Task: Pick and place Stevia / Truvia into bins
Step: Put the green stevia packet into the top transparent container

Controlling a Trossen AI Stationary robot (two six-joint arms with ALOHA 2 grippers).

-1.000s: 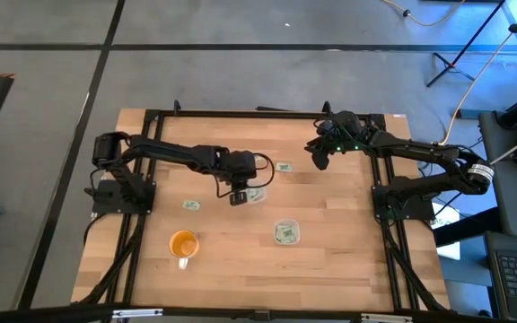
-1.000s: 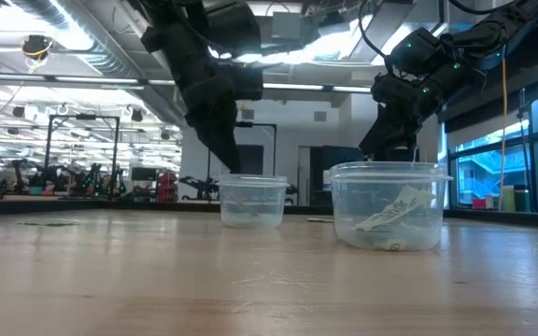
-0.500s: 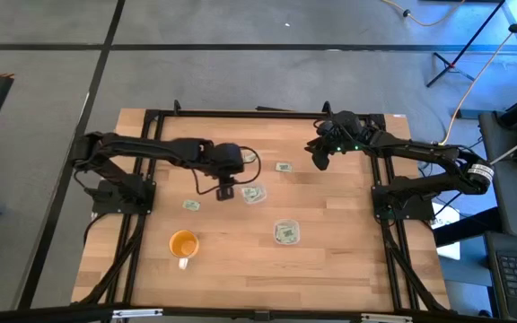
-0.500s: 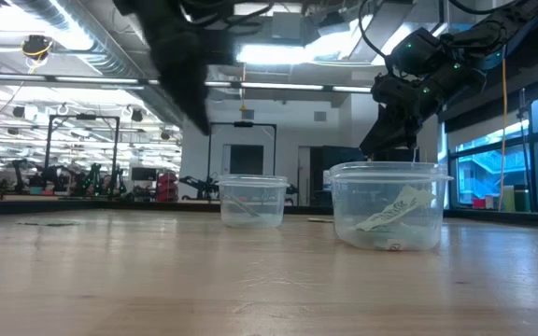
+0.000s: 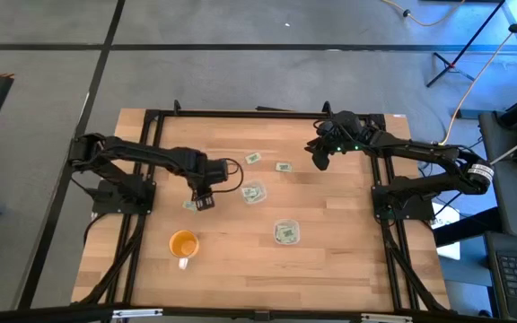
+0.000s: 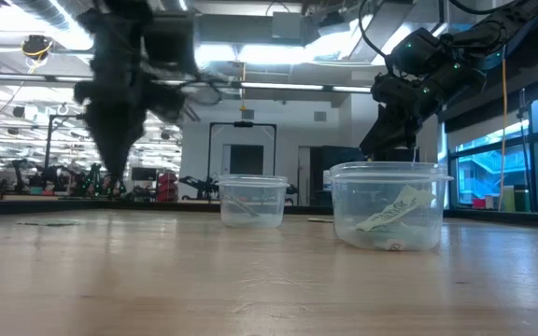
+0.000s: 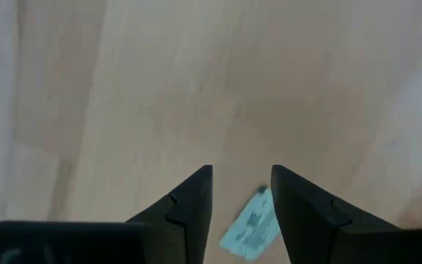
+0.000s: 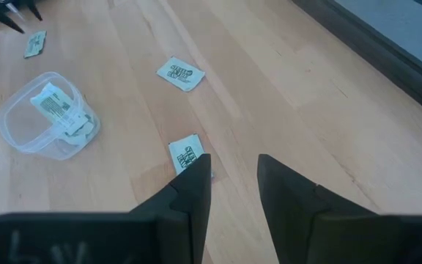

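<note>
Packet [image 5: 189, 205] of green-and-white sweetener lies on the wood at the table's nine o'clock side, with the left gripper [image 5: 204, 203] just beside it, jaws parted and empty. An orange cup [image 5: 182, 243] sits at seven o'clock. Near centre one clear bin [image 5: 253, 193] holds packets; another bin [image 5: 285, 232] stands at five o'clock. Two loose packets [image 5: 283, 167] lie toward twelve. The right gripper [image 5: 319, 158] hovers at one o'clock, jaws parted, empty

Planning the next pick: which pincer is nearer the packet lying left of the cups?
Left. The left pincer hovers right beside that packet; the right pincer sits far across the table.
</note>
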